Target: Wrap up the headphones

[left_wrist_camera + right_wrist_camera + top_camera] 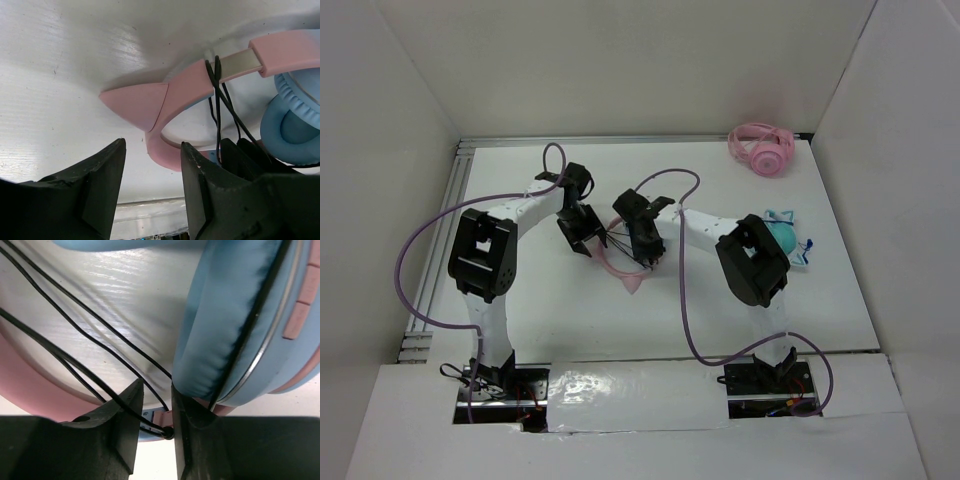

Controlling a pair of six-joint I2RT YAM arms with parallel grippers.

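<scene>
the headphones [623, 268] lie in the middle of the table [820, 310] in the top view. my left gripper [582, 238] is at their 10 o'clock and my right gripper [647, 248] at their 2 o'clock. an all-pink pair [760, 150] sits well apart at 1 o'clock, and a round teal item [783, 236] at 3 o'clock is partly hidden by my right arm (neither is mine to wrap).

in the left wrist view the pink headband [186, 89] arcs across with its cat ear [136, 102] pointing to 9 o'clock. the thin black cable [218, 100] is looped over the band beside the blue earcup [292, 117]. the risk i judge here is that nothing pins the band, so a tug on the cable could drag the whole set and let the loops slide off. my left jaws stand wide apart and grip nothing. the band's lower run passes just above the gap, close to the 3 o'clock finger.

in the right wrist view cable strands run straight from 10 o'clock down to my right fingers, hard beside the earcup cushion. too strong a pull could slip the wire or snag it under the cushion. the jaws are nearly together and the cable enters the slim gap, but i cannot tell whether it is pinched.
</scene>
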